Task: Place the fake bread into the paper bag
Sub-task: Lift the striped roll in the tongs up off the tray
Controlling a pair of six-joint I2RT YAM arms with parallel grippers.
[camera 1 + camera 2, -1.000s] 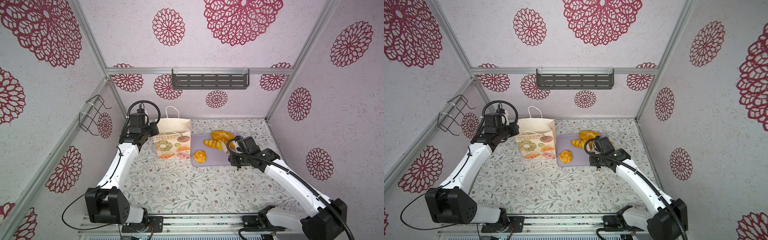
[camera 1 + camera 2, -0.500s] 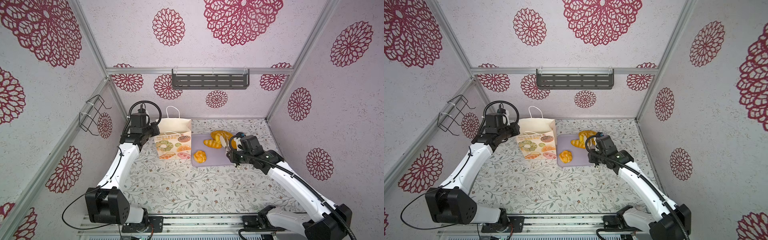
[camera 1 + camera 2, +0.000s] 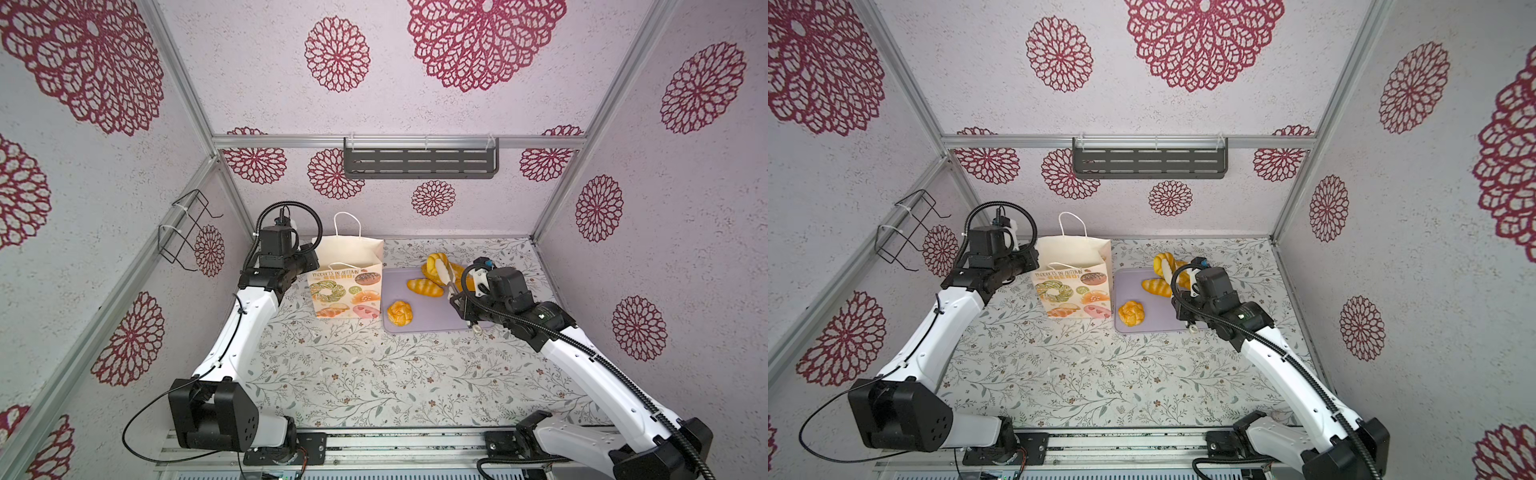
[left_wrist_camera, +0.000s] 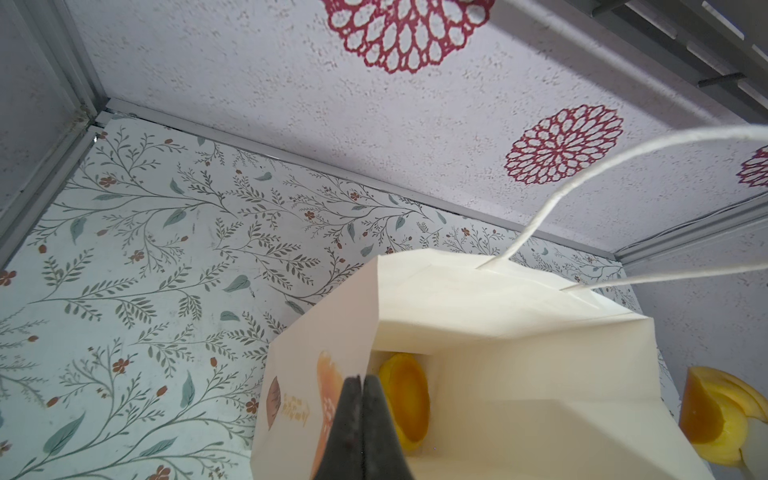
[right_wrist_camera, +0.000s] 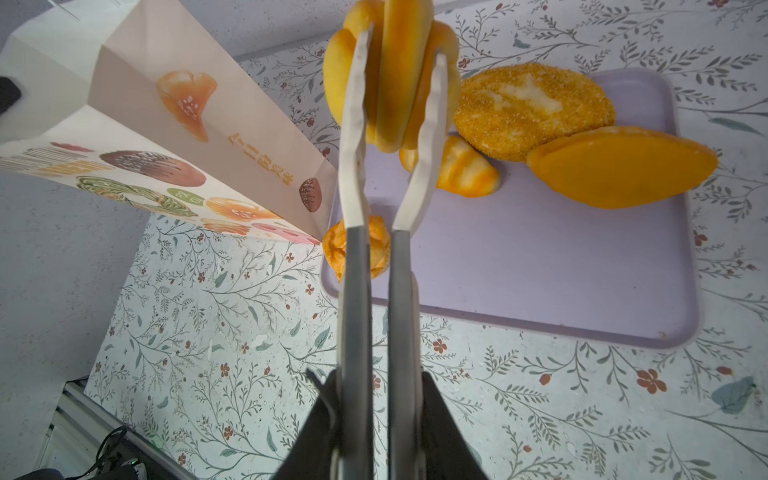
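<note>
The cream paper bag [image 3: 347, 282] [image 3: 1073, 286] stands open left of the lilac tray [image 3: 432, 318]. My left gripper [image 4: 360, 380] [image 3: 309, 259] is shut on the bag's side wall at its top edge. One orange fake bread [image 4: 405, 399] lies inside the bag. My right gripper [image 5: 376, 374] [image 3: 461, 299] is shut on grey tongs [image 5: 353, 166], which pinch a shell-shaped bun [image 5: 399, 75] [image 3: 436, 266] in the air over the tray's far end. On the tray lie a knotted bun [image 3: 400, 312], a striped loaf [image 3: 424, 287], a crumbly slice [image 5: 532, 110] and a flat orange loaf [image 5: 619, 170].
The tray [image 5: 540, 270] sits right beside the bag [image 5: 145, 124] on the floral tabletop. The bag's white cord handles [image 4: 582, 183] stick up above its mouth. A dark slotted shelf [image 3: 419, 162] hangs on the back wall and a wire rack [image 3: 187, 228] on the left wall.
The right arm has risen and moved toward the back of the tray, lifting the shell-shaped bun in the tongs. The left arm and the bag have stayed put.
</note>
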